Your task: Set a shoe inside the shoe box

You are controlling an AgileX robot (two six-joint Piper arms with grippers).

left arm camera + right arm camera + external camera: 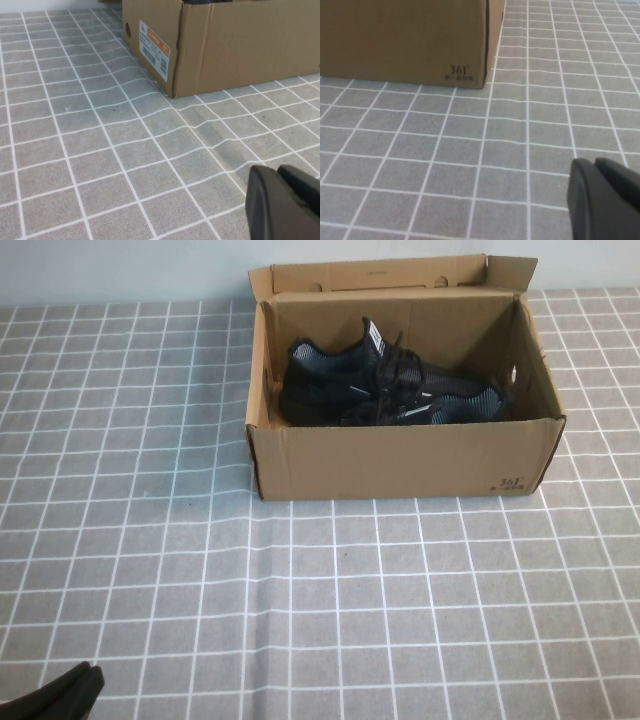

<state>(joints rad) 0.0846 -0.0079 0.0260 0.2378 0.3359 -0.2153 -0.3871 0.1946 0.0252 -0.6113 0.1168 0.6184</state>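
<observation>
The brown cardboard shoe box [400,460] stands open at the far middle of the table, lid flap up at the back. Two black mesh sneakers lie inside it, side by side. One sneaker [330,365] shows a white tongue label; the twin [455,405] lies nearer the front wall with its toe to the right. My left gripper [70,690] is at the near left edge, shut and empty, far from the box; the left wrist view shows it [277,171] over bare cloth. My right gripper [594,162] is shut and empty, well in front of the box, out of the high view.
A grey cloth with a white grid [350,610] covers the table, with a slight crease running toward the box. The box's left end carries a white and orange sticker [154,49]. Black print [460,72] marks the front right corner.
</observation>
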